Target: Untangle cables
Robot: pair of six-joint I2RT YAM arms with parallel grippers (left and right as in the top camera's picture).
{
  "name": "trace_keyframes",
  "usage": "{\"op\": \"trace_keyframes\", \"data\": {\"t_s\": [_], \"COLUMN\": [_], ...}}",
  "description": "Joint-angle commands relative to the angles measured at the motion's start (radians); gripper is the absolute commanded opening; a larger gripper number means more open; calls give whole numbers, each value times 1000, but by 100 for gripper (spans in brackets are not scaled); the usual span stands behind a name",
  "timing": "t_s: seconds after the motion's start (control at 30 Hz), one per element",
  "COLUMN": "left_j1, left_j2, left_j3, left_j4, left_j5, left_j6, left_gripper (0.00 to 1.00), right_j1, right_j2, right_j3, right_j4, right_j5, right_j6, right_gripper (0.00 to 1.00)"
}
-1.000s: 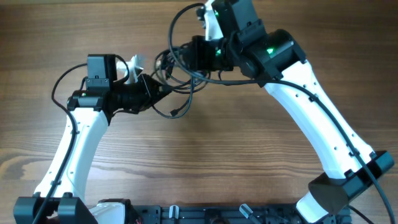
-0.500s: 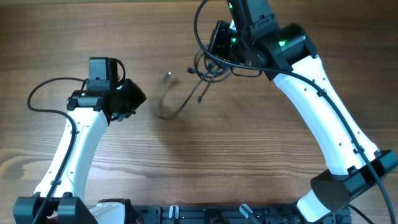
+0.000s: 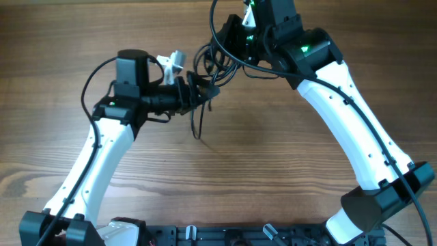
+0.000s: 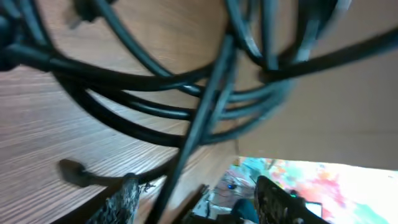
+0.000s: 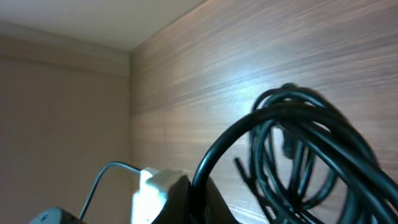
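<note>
Cables (image 3: 216, 59) are hanging as one tangled bundle over the far side of the desk (image 3: 273, 157), because the right pincer (image 3: 227, 45) is clamping them tightly. The left pincer (image 4: 198, 202), fingers apart, is sitting among the loops, probably to catch the bundle.

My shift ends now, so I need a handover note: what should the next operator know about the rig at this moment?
Left gripper: jaws open, a strand of the cables running between them, nothing clamped.
Right gripper: shut on the cables, bundle apparently lifted over the far part of the table.
Cables: one looped bundle between both grippers; a loose end hangs toward the table.
Done: bundle gathered; no cable visibly pulled free.
Left: probably close the left gripper on the cables, then open the right so the left takes the bundle.
</note>
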Motion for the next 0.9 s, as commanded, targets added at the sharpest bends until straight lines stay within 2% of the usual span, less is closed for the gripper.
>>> {"op": "trace_keyframes", "data": {"t_s": [0.0, 0.03, 0.13, 0.2, 0.3, 0.4, 0.47, 0.5, 0.57, 0.63, 0.67, 0.7, 0.73, 0.8, 0.87], "left_j1": [-25, -25, -25, -22, -10, 44, 80, 87, 101, 118, 133, 141, 147, 146, 146], "left_j2": [4, 4, 4, 4, 4, 4, 4, 4, -2, -16, -31, -43, -55, -64, -64], "left_j3": [8, 8, 8, 8, 8, 8, 8, 8, 8, 8, 8, 8, 8, 8, 8], "left_j4": [-29, -34, -34, -33, -40, -133, -161, -158, -15, 208, 449, 618, 805, 1060, 1115], "left_j5": [-158, -167, -167, -173, -242, -427, -428, -414, -204, 32, 171, 196, 198, 198, 198], "left_j6": [24, 24, 24, 24, 16, -151, -161, -161, -157, -165, -280, -416, -566, -742, -811], "left_gripper": [50, 41, 23, 4, 4, 4, 4, 4, 4, 4, 4, 4, 4, 4, 4], "right_j1": [3, 3, 3, 3, -4, -29, -52, -59, -59, -60, -59, -59, -59, -59, -59], "right_j2": [4, 4, 4, 4, 4, 4, 4, 4, 4, 4, 4, 4, 4, 4, 4], "right_j3": [2, 2, 2, 2, 2, 2, 2, 2, 2, 2, 1, -8, -30, -71, -90], "right_j4": [1, -4, -8, -56, -169, -277, -336, -349, -359, -378, -401, -412, -407, -389, -344], "right_j5": [-51, -51, -50, 16, 200, 407, 520, 514, 512, 516, 541, 557, 556, 533, 430], "right_j6": [14, 14, 13, 7, -12, -12, -12, -12, -14, -16, -16, -15, -14, -13, -57], "right_gripper": [4, 4, 4, 4, 4, 4, 8, 8, 7, 8, 9, 11, 26, 37, 48]}}
